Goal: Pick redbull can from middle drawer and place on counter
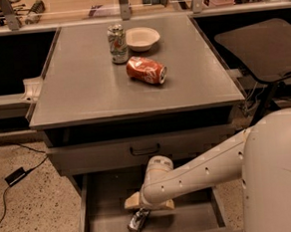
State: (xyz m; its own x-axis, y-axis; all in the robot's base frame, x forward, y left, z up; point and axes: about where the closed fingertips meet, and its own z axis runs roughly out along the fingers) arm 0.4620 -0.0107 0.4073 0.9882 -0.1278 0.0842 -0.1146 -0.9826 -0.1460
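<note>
The redbull can (138, 222), slim and silver, lies tilted on the floor of the open middle drawer (198, 224), near its front left. My gripper (148, 207) hangs low inside the drawer, right above and against the upper end of the can; my white arm reaches in from the right. The grey counter (83, 87) spreads above the drawers.
On the counter stand a green-and-white can (117, 43) and a white bowl (142, 38), and a red cola can (146, 70) lies on its side. The shut upper drawer front with a dark handle (145, 149) is just above my wrist. A black table (265, 44) stands to the right.
</note>
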